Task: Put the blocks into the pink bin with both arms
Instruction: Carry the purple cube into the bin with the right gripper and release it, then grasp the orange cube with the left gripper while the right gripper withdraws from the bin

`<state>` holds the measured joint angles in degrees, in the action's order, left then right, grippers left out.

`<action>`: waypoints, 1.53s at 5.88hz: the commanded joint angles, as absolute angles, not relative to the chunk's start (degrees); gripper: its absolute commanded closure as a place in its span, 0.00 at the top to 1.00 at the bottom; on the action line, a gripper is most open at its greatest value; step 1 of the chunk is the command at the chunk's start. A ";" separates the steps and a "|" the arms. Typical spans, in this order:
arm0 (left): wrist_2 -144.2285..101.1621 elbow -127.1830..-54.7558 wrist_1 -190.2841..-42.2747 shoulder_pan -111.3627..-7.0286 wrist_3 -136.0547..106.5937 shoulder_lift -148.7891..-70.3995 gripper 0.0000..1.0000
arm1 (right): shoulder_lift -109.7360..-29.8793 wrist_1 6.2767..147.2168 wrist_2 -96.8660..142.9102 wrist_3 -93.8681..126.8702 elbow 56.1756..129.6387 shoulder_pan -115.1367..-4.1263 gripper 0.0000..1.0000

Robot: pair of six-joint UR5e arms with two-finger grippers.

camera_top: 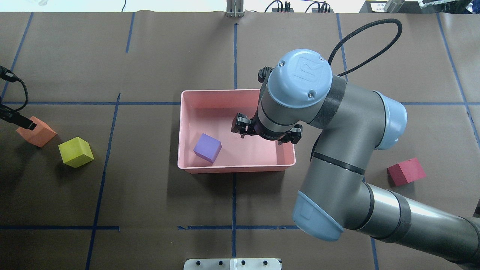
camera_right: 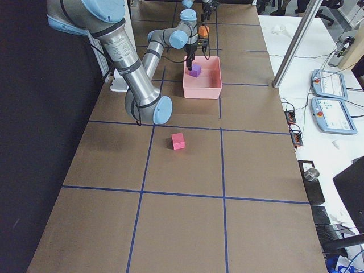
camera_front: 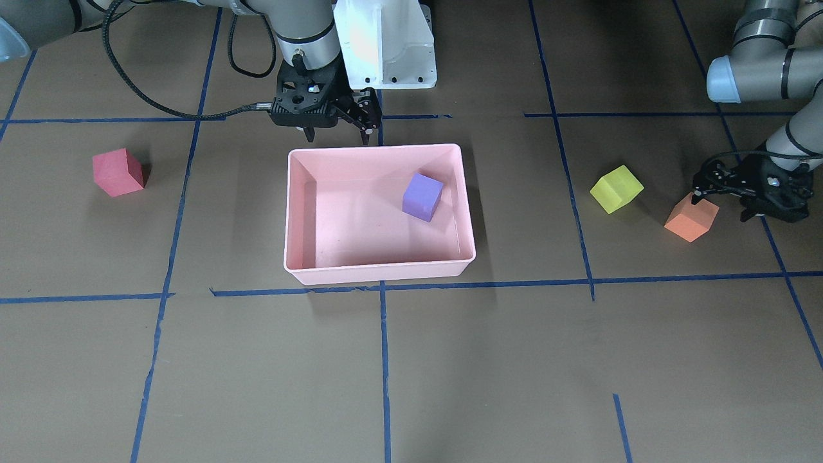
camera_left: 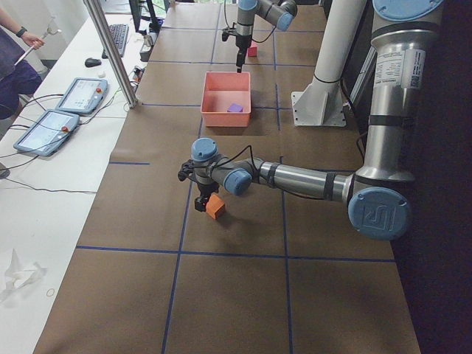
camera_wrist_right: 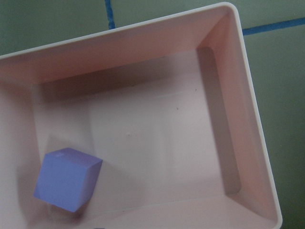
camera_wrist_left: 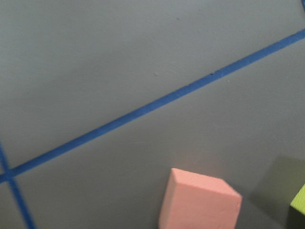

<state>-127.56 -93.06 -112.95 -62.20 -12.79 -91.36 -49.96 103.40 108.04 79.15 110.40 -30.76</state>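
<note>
The pink bin (camera_front: 379, 273) stands mid-table with the purple block (camera_front: 422, 197) inside, also in the right wrist view (camera_wrist_right: 66, 179). My right gripper (camera_front: 337, 136) hangs open and empty over the bin's robot-side rim. The red block (camera_front: 117, 172) lies on the table on the robot's right. The yellow-green block (camera_front: 616, 188) and the orange block (camera_front: 691, 218) lie on the robot's left. My left gripper (camera_front: 722, 204) is open and low at the orange block, one fingertip (camera_front: 697, 195) at its top corner. The left wrist view shows the orange block (camera_wrist_left: 200, 200) at its bottom edge.
The white pedestal base (camera_front: 386, 45) stands just behind the bin. Blue tape lines (camera_front: 384, 360) cross the brown table. My right arm's wrist (camera_top: 337, 150) covers the bin's upper right corner in the overhead view. An operators' bench with tablets (camera_left: 81, 96) runs along the far side.
</note>
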 commanded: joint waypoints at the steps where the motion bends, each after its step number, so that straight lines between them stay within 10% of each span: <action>1: -127.44 -90.63 -113.38 -59.34 -13.27 -92.02 1.00 | -51.06 103.45 108.11 79.01 111.09 -30.85 1.00; 3: -127.44 -89.39 -113.38 -57.05 -13.18 -92.11 0.98 | -52.38 103.62 109.76 75.78 112.32 -33.03 1.00; 5: -127.96 -89.91 -112.77 -56.78 -13.36 -93.77 0.38 | -55.09 103.54 111.79 66.95 114.07 -37.42 1.00; 9: -127.79 -100.07 -86.12 -61.79 -22.59 -111.82 0.31 | -71.14 102.83 117.84 42.95 120.56 -49.01 1.00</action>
